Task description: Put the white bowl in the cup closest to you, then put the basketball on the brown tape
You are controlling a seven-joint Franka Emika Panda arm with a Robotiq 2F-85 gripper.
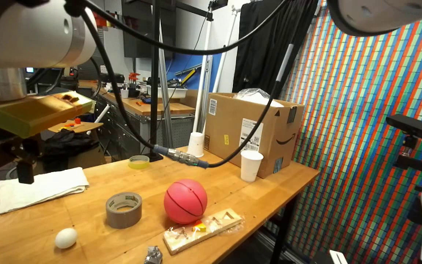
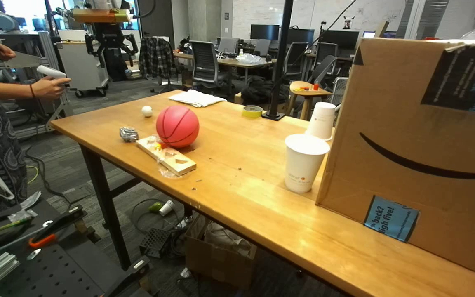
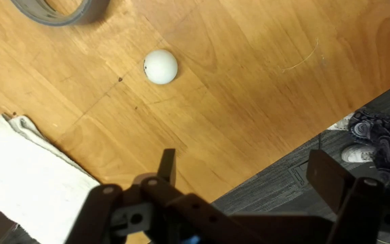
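The small white ball lies on the table; it also shows in an exterior view and in the wrist view. The grey-brown tape roll lies flat near it, partly cut off in the wrist view. The reddish basketball rests on the table and also shows in an exterior view, where the tape is not visible. One white cup stands upright by the box; another cup stands upside down. My gripper is open and empty, high above the table's end.
A wooden puzzle tray in clear wrap lies against the basketball. A crumpled silver lump, a folded white cloth and a yellow tape roll lie on the table. A large cardboard box and a black post stand there.
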